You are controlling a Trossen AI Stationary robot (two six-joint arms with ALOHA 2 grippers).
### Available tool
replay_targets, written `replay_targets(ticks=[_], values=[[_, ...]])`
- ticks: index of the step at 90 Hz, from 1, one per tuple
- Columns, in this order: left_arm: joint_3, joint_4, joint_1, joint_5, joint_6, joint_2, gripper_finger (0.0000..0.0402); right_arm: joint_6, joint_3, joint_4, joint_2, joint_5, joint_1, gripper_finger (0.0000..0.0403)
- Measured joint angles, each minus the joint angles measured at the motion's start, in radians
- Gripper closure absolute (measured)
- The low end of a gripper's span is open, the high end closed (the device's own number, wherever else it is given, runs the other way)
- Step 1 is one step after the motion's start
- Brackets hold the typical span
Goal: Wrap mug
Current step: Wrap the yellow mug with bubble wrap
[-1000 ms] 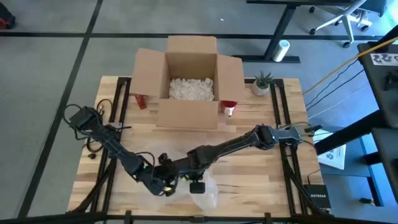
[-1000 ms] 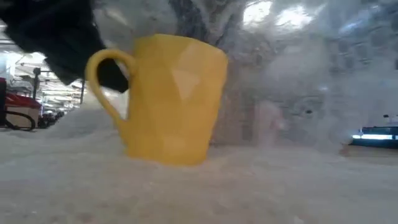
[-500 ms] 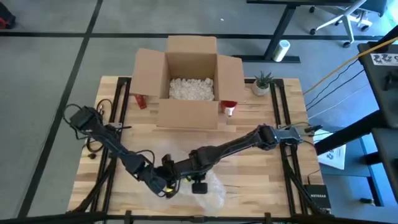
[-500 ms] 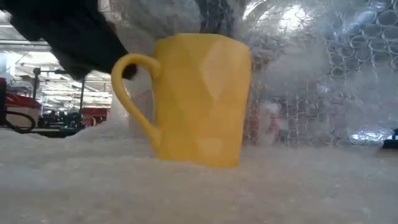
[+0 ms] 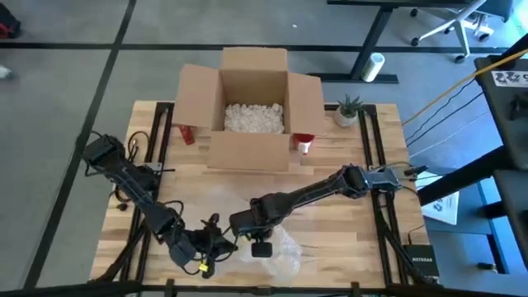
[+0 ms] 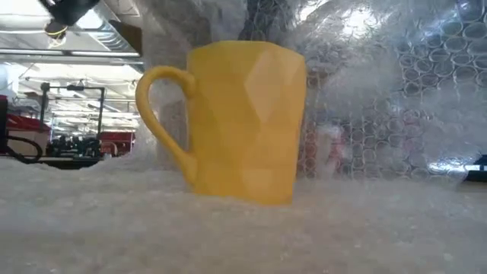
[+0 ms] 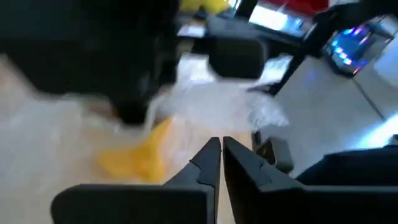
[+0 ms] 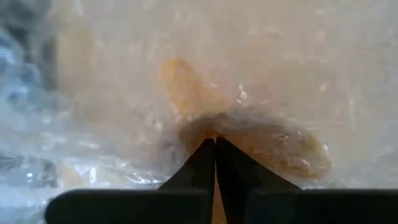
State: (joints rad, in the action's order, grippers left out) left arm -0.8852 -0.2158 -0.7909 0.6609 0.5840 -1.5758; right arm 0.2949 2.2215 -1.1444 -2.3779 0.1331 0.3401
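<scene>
A yellow faceted mug (image 6: 243, 122) stands upright on bubble wrap (image 6: 228, 228), its handle (image 6: 156, 114) to the left in the low view. In the high view my right arm hides the mug. My right gripper (image 8: 215, 146) (image 5: 241, 223) is shut on the bubble wrap (image 5: 276, 247), which rises behind the mug (image 6: 380, 91). My left gripper (image 7: 221, 149) (image 5: 206, 247) is shut with nothing in it, near the table's front edge and left of the mug. It shows only at the low view's top left corner (image 6: 68, 11). My right gripper pinches the bubble wrap (image 8: 211, 127) between its two shut fingers; edge or fold, I cannot tell. The held part is lifted and stands up behind the mug, above its rim. The rest of the sheet lies on the table under the mug.
An open cardboard box (image 5: 252, 107) with white packing fill stands at the table's far middle. Small red items (image 5: 186, 134) (image 5: 304, 142) sit at its two near corners. A small potted plant (image 5: 348, 109) is at the far right. Bare wood shows on the right half.
My left gripper has drawn back from the mug's handle, up and toward the table's near left. Before that, the mug slid a little to the right in the low view; it now stands still and upright.
</scene>
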Motion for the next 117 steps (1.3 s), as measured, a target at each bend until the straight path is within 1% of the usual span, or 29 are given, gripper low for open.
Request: replay_targets(ticks=[5,18,39,46,53,61,69,81,100,105,117], values=[[0.000,-0.009,0.015,-0.002,-0.018,-0.006,0.0402,0.000,0.000,-0.001,0.000,0.002,0.000,0.0403],[0.000,-0.003,0.063,0.005,-0.009,-0.034,0.0402,0.000,-0.001,-0.014,0.011,-0.003,0.002,0.0403],[0.000,-0.008,0.115,0.001,-0.009,-0.052,0.0402,0.042,0.000,-0.073,0.125,-0.101,0.029,0.0403],[0.000,-0.008,0.134,-0.003,-0.010,-0.055,0.0402,0.063,-0.001,-0.100,0.149,-0.155,0.042,0.0403],[0.000,-0.007,0.153,-0.009,-0.009,-0.060,0.0402,0.064,-0.002,-0.085,0.169,-0.234,0.059,0.0403],[-0.001,-0.006,0.169,-0.033,-0.009,-0.066,0.0402,0.035,-0.001,-0.013,0.185,-0.319,0.085,0.0403],[-0.001,-0.004,0.186,-0.056,-0.007,-0.076,0.0402,-0.013,-0.001,0.070,0.185,-0.343,0.105,0.0403],[-0.001,-0.009,0.196,-0.066,0.005,-0.091,0.0402,-0.053,-0.026,0.183,0.184,-0.352,0.119,0.0403],[-0.001,-0.018,0.178,-0.066,-0.016,-0.084,0.0402,-0.057,-0.082,0.198,0.184,-0.357,0.110,0.0403],[-0.001,-0.037,0.172,-0.067,-0.030,-0.083,0.0402,-0.049,-0.105,0.209,0.183,-0.338,0.110,0.0403],[0.000,-0.023,0.163,-0.063,-0.042,-0.083,0.0402,-0.014,-0.147,0.211,0.184,-0.303,0.105,0.0403]])
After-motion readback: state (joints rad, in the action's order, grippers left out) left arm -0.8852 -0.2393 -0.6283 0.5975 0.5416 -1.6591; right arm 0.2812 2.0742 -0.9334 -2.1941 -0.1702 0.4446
